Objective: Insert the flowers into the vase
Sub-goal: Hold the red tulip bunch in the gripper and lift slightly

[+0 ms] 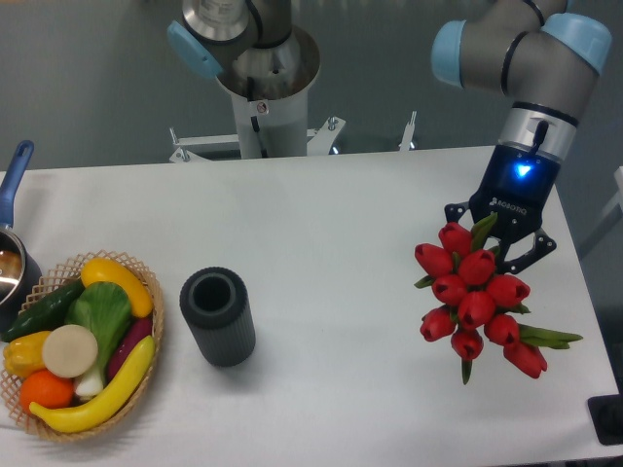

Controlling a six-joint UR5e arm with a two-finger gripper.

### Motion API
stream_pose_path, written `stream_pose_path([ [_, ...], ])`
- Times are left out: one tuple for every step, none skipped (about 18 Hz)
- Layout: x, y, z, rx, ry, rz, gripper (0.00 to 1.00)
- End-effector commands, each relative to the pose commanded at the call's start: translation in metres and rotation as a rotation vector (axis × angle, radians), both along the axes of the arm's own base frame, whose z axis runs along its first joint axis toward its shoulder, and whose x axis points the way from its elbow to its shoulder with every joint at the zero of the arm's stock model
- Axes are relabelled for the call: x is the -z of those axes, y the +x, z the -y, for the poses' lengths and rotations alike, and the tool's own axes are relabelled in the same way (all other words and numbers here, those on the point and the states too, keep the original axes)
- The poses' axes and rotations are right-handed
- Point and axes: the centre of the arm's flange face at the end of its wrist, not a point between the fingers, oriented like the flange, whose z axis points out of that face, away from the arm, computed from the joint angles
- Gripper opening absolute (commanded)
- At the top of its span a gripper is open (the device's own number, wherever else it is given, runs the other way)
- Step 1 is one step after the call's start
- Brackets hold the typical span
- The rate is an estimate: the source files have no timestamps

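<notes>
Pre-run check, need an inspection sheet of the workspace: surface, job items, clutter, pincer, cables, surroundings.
Surface: white table, no spills seen.
Job's things: flowers at right, at the pincer; vase upright at left, hole unfilled.
Clutter: wicker basket of produce beside vase; pot at left edge.
Grippers: pincer over the flowers; holding them up off the table.
Cables: black cable along the arm at right.
Surroundings: arm base behind table, grey wall.

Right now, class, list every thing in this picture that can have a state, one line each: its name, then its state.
Bunch of red tulip buds with green stems: buds closed, at the pincer, not in the vase.
Short dark grey ribbed cylinder vase: upright, hole empty.
Black two-finger pincer: around the bunch; holding it up.
Round wicker basket: filled with fruit and vegetables.
Metal pot with blue handle: upright, mostly out of frame.
</notes>
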Motion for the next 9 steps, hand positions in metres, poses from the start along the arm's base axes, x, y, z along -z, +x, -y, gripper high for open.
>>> stream_pose_path([
  [0.0037, 0.0016, -0.0015, 0.005, -0.002, 0.003, 0.08],
  [0.0054, 0.0028, -0.0022, 0.006, -0.002, 0.003, 0.08],
  [0.0031, 0.0022, -0.0024, 0.005, 0.001, -0.006, 0.08],
  [0.002, 0.0031, -0.0041, 0.009, 0.002, -0.01, 0.08],
  [0.0042, 0.0031, -0.0051, 0.011, 0.002, -0.01, 0.08],
  [0.006, 0.0029, -0.0061, 0.012, 0.002, -0.009, 0.08],
  [0.0068, 0.0031, -0.0071, 0.014, 0.002, -0.009, 0.08],
  [0.0071, 0.004, -0.0089, 0.017, 0.005, -0.014, 0.08],
  [0.0052, 0.0055, -0.011, 0.023, 0.016, -0.021, 0.08],
])
